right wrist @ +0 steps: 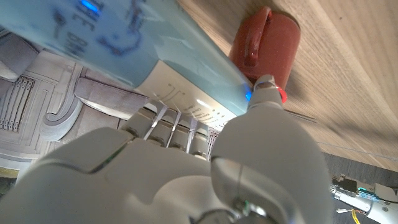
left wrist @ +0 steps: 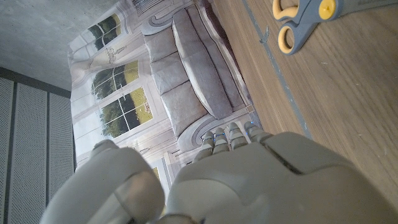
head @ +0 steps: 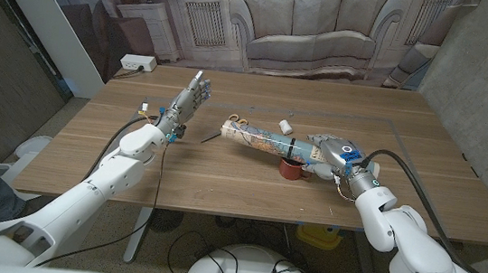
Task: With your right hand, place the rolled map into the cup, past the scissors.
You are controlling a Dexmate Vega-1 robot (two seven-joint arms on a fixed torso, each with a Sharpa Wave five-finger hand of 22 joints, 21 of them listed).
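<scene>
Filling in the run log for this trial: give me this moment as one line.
right hand: holds rolled map | map: near-level over red cup, not in | scissors: on table behind map | left hand: open, raised

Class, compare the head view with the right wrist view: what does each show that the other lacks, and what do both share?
Head view alone: the left hand raised with fingers apart, the scissors beyond the map's far end, a small white cylinder, and the whole wooden table. Right wrist view alone: the cup's handle close up. Both: the right hand gripping the rolled map beside the red cup.
</scene>
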